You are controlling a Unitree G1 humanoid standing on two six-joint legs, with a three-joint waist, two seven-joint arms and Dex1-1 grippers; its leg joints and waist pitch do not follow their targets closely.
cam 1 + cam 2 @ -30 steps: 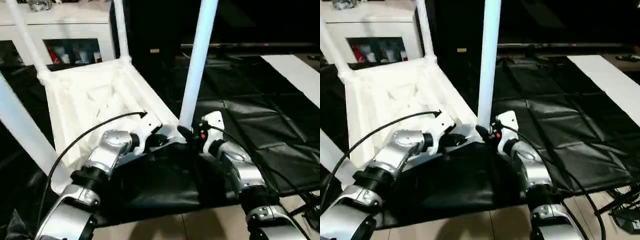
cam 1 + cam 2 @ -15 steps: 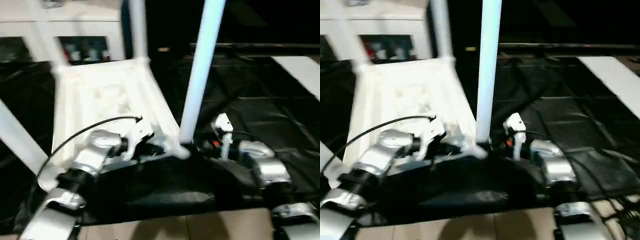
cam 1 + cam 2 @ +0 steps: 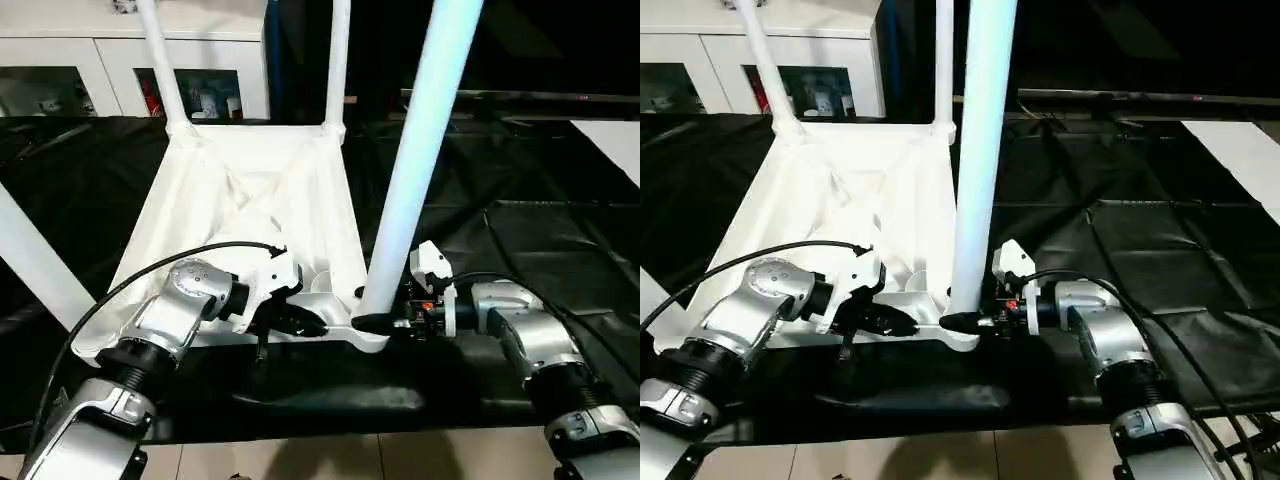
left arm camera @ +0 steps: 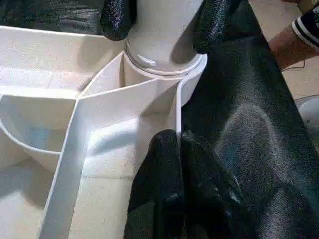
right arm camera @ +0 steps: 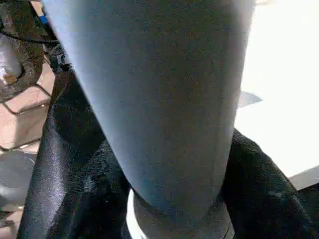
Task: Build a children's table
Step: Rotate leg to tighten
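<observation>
table (image 3: 250, 190): white plastic, upside down, ribbed underside
left gripper (image 4: 172, 149): pinched on rim
right gripper (image 4: 162, 20): black fingers clamping round leg (image 3: 420, 170)

Head stereo pair looking forward and down, offset sideways, wrist cameras very close, all sharing the near corner leg (image 3: 415, 180) socket

The all-white children's table (image 3: 255, 210) lies upside down on black sheeting, its ribbed, rimmed underside facing up and round tapering legs rising upright from its corner sockets, the nearest leg (image 3: 420, 160) standing in the corner closest to the camera.
</observation>
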